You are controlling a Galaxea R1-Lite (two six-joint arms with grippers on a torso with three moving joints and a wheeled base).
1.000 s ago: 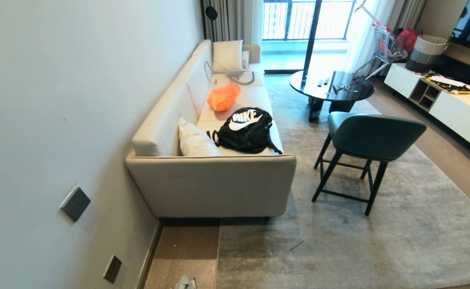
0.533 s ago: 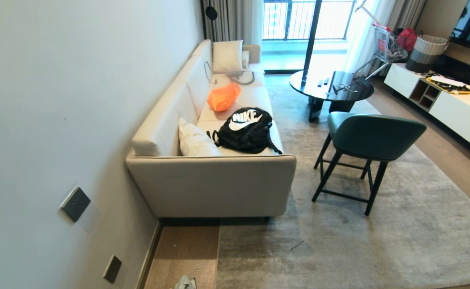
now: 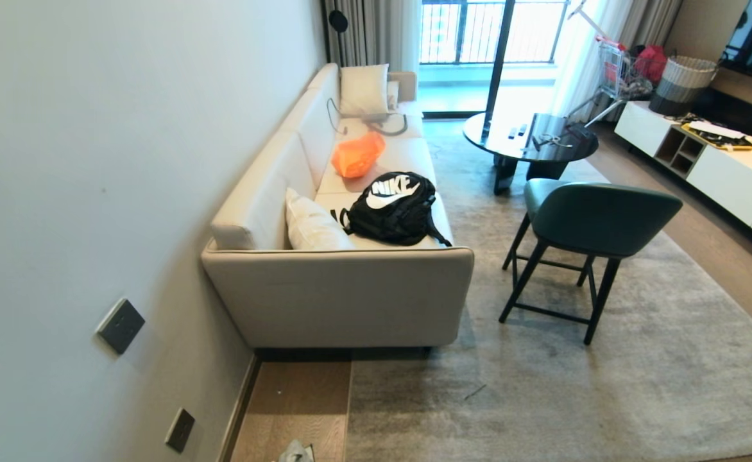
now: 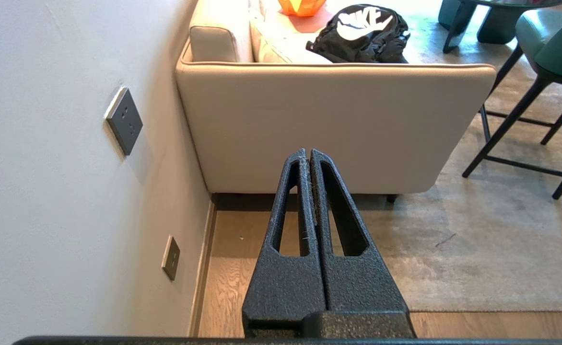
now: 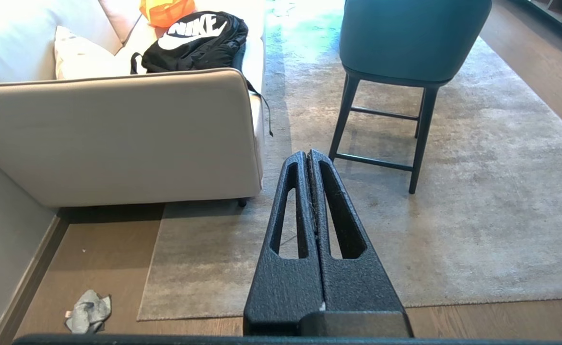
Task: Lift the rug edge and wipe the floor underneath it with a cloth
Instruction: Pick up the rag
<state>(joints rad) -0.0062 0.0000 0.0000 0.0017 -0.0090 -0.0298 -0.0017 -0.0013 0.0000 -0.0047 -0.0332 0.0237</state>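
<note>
Cloth point(image 3: 296, 453) cut off by the bottom edge of the head view, only a crumpled top showing. Rug point(image 3: 543, 385) cropped at the bottom and right there, its near corner out of frame. Floor point(image 3: 296, 404) under the sofa point(image 3: 337, 295) lost in shadow. Small items on the round table point(image 3: 530, 138) too small to tell. Cabinet point(image 3: 722, 170) clipped at the right edge. Neither arm visible in the head view. Chair point(image 5: 413, 38) top cropped in the right wrist view; backpack point(image 4: 360, 31) partly hidden behind the sofa arm in the left wrist view.
</note>
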